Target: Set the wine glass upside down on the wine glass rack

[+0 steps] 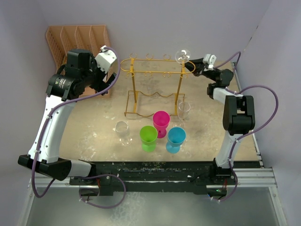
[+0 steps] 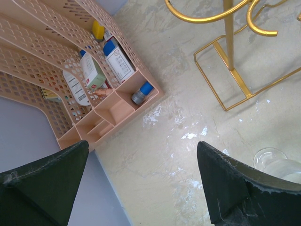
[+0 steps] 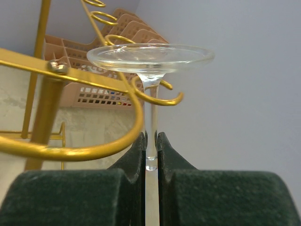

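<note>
Left arm (image 1: 47, 122): white link shells, black round joint housings, and a white camera block (image 1: 107, 57) at the wrist. Right arm (image 1: 233, 117): same build, black and white segments. A thin purple cable (image 1: 277, 104) loops loosely along each arm. Left gripper (image 2: 143, 144) and right gripper (image 3: 151, 136): wedge-shaped fingers (image 3: 80, 197), dark green-black, matt and felt-like. The left pair has pale scuffs and lint.

Table (image 1: 94, 127): wine glass rack (image 1: 135, 89), organiser (image 1: 70, 37), two glasses (image 1: 122, 132), three cups (image 1: 148, 136).
</note>
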Action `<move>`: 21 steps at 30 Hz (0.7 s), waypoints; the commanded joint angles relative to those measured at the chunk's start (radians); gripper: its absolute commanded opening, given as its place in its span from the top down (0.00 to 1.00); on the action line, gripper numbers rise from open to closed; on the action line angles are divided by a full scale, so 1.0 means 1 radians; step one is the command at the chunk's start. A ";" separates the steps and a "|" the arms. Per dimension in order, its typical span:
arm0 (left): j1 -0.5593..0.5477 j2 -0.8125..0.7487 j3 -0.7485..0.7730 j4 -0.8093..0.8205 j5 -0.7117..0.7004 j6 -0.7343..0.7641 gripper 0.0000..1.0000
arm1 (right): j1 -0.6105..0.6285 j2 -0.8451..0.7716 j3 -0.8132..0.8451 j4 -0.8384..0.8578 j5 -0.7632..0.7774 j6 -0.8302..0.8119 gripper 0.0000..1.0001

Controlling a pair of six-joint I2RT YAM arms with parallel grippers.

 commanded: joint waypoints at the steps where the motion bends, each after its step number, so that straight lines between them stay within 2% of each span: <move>1: 0.006 -0.001 0.001 0.054 -0.008 -0.017 0.00 | 0.000 -0.063 -0.001 0.355 -0.040 0.004 1.00; 9: 0.007 0.003 -0.003 0.058 -0.008 -0.017 0.00 | 0.001 -0.062 -0.023 0.355 -0.041 0.003 1.00; 14: 0.006 0.003 -0.007 0.061 -0.005 -0.019 0.00 | 0.000 -0.061 -0.040 0.355 -0.039 -0.004 0.84; 17: 0.007 0.003 -0.005 0.063 -0.004 -0.019 0.00 | 0.000 -0.064 -0.047 0.355 -0.042 -0.006 0.80; 20: 0.007 0.002 -0.004 0.060 0.001 -0.018 0.00 | 0.000 -0.063 -0.052 0.356 -0.045 -0.005 0.66; 21: 0.006 0.003 -0.004 0.059 0.002 -0.019 0.00 | -0.001 -0.063 -0.052 0.355 -0.043 -0.005 0.65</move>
